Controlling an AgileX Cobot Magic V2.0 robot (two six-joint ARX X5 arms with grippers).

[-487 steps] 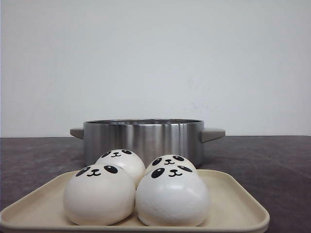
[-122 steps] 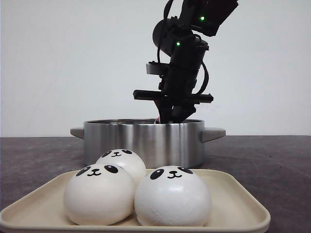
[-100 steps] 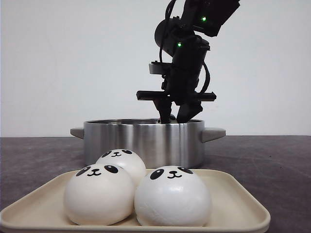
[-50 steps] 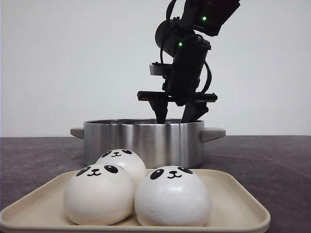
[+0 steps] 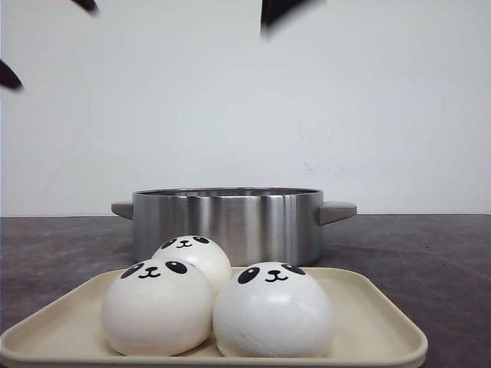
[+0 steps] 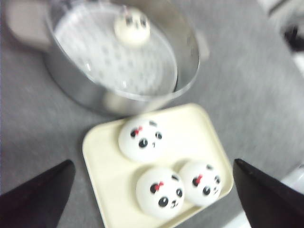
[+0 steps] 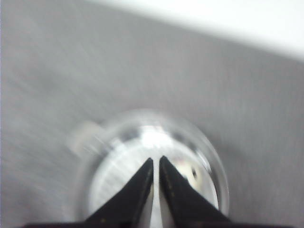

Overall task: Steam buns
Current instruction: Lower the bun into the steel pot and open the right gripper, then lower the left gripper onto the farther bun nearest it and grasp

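Three white panda-faced buns (image 5: 157,307) (image 5: 272,310) (image 5: 192,257) sit on a cream tray (image 5: 368,330). Behind the tray stands a steel pot (image 5: 226,218). From above, a fourth bun (image 6: 133,26) lies inside the pot (image 6: 76,90) on its perforated steamer plate. My left gripper (image 6: 153,162) hangs high over the tray (image 6: 99,180), open wide and empty; its dark fingers (image 5: 8,77) show at the front view's upper left. My right gripper (image 7: 156,159) is shut on nothing, high above the pot (image 7: 95,190); only a blurred dark piece of it (image 5: 280,11) shows at the front view's top.
The pot has a grey handle on each side (image 5: 337,211) (image 5: 121,208). Dark table surface (image 5: 430,253) surrounds pot and tray, with a white wall behind.
The right gripper has lifted from just over the pot's rim, nearly out of the front view's top, and has shut. The left gripper's fingers have come into the upper left.
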